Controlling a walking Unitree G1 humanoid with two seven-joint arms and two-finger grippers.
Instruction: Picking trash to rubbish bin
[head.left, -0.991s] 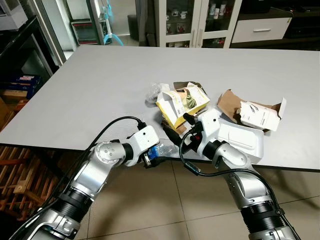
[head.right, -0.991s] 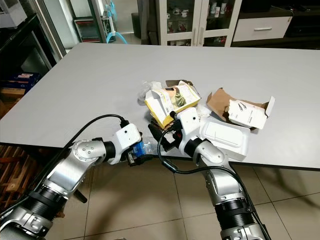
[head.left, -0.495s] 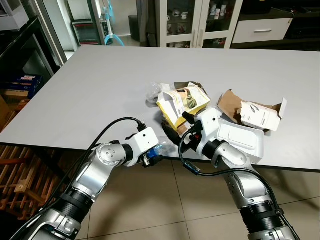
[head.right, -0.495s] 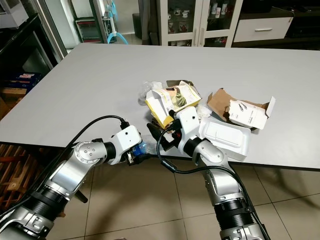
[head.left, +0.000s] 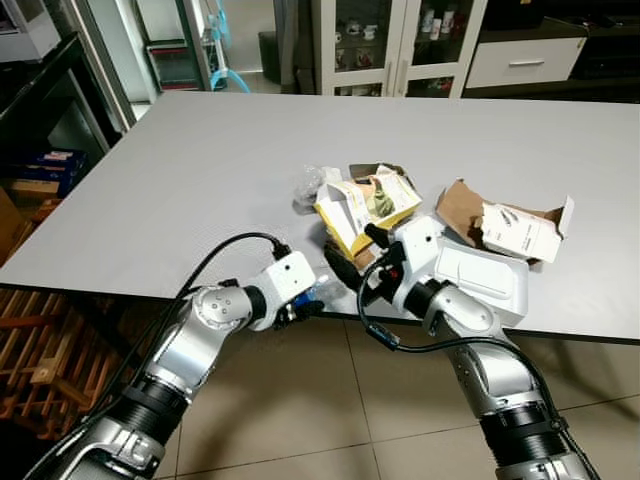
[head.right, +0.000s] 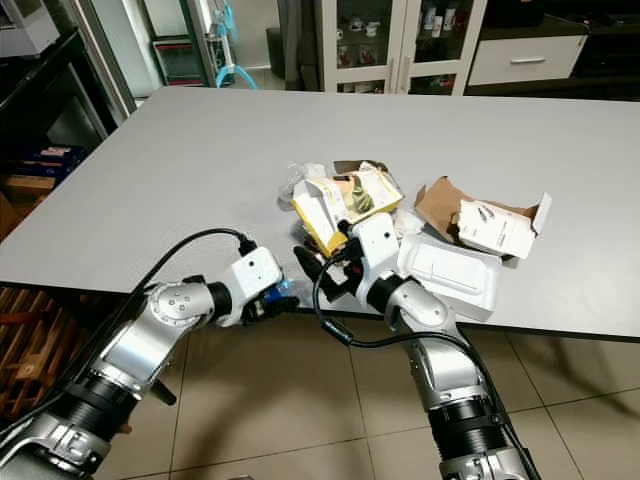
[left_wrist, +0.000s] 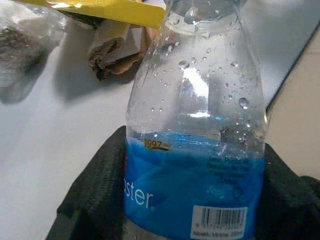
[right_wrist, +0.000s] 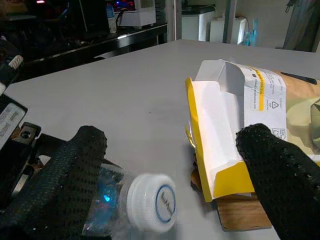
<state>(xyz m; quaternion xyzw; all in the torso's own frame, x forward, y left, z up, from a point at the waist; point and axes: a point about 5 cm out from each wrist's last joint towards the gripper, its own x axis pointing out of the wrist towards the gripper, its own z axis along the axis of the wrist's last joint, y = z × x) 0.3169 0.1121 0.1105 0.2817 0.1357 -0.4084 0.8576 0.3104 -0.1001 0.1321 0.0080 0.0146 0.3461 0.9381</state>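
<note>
Since before, left gripper (head.left: 305, 306) edged nearer table (head.left: 200, 180) edge.

Eye views: bottle (head.right: 281, 292) at table edge.

Left wrist: fingers (left_wrist: 95, 192) clamp bottle.

Right wrist: right gripper (right_wrist: 172, 170) wide over cap (right_wrist: 151, 201), beside box (right_wrist: 235, 135).

Pickup step; next, carry to bin.

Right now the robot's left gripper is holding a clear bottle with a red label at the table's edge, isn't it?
Not quite: the label is blue, not red. The left wrist view shows the left gripper shut on the clear bottle at the table edge.
</note>
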